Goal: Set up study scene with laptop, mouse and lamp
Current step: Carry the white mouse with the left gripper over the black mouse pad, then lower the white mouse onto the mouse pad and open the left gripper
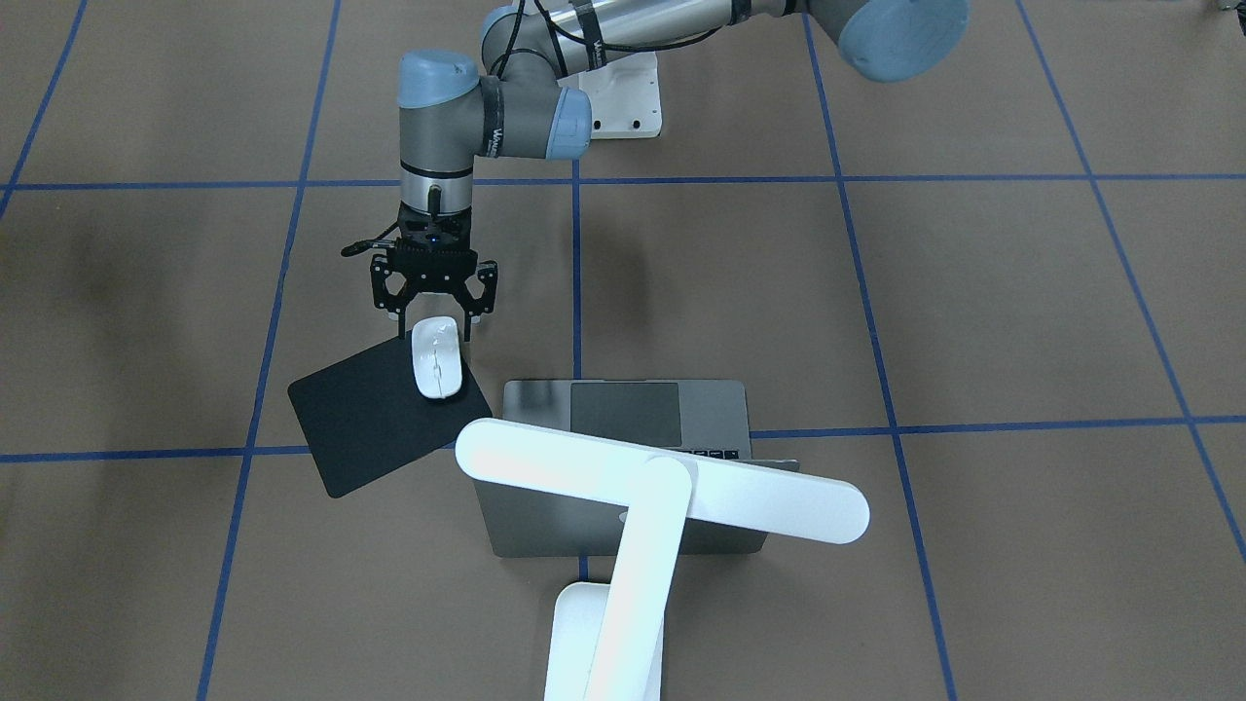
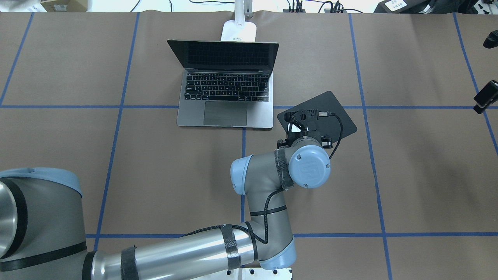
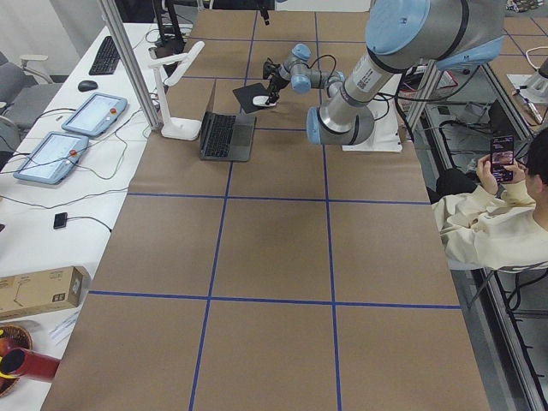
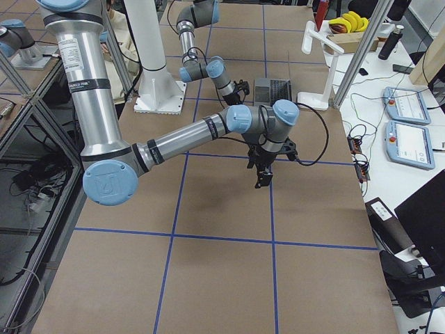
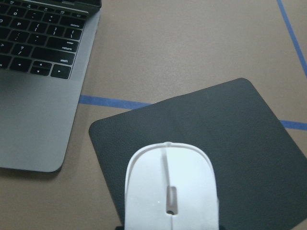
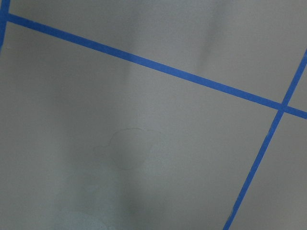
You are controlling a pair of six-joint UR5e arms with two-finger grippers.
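Mouse (image 1: 435, 357) lay on the black mat (image 1: 360, 428) at the right of the laptop (image 1: 623, 414), its long axis pointing straight away from me, and my left claw (image 1: 435, 331) hung spread wide over its near end, one jaw at each side.

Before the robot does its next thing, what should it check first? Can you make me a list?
1. The mouse lies on the black mat: ok.
2. The left gripper is open, a finger on each side of the mouse's end: ok.
3. The laptop is open, keys towards the robot: ok.
4. The lamp stands behind the laptop: ok.
5. Whether the right gripper is open or shut: cannot tell.
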